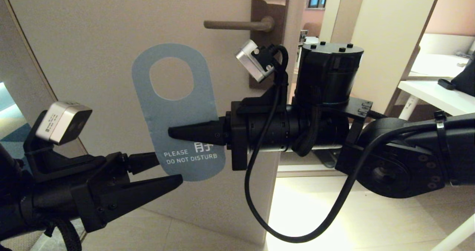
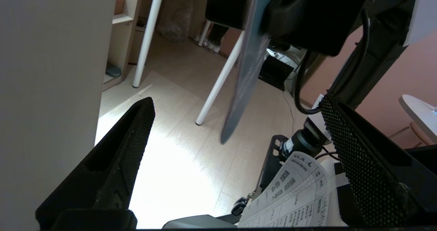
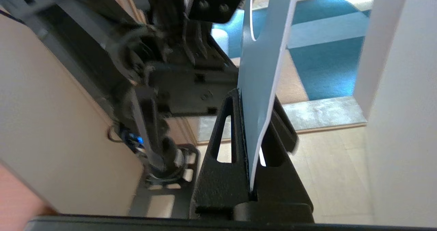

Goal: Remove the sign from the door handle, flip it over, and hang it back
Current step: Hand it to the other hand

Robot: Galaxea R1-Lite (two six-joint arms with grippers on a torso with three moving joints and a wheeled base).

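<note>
— Left gripper [image 1: 163, 171]: how are its fingers [image 2: 126, 145] seen?
— Spread apart, just below the sign [image 1: 174, 110], nothing held.
— And the right gripper [image 1: 174, 133]?
— Its fingers [image 3: 222, 162] are pressed onto the sign's lower half, blue side shown, held off the door handle [image 1: 237, 25] above.

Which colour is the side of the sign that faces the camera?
Slate blue with white lettering, on the sign; head view shows it best.

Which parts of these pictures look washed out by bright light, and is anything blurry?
Head view: the floor beside the door glows almost white, while the sign held by the right gripper stays evenly lit and readable. Left wrist view: a glaring white patch on the floor beside the open left gripper. Right wrist view: the dark machinery beside the sign is smeared.
</note>
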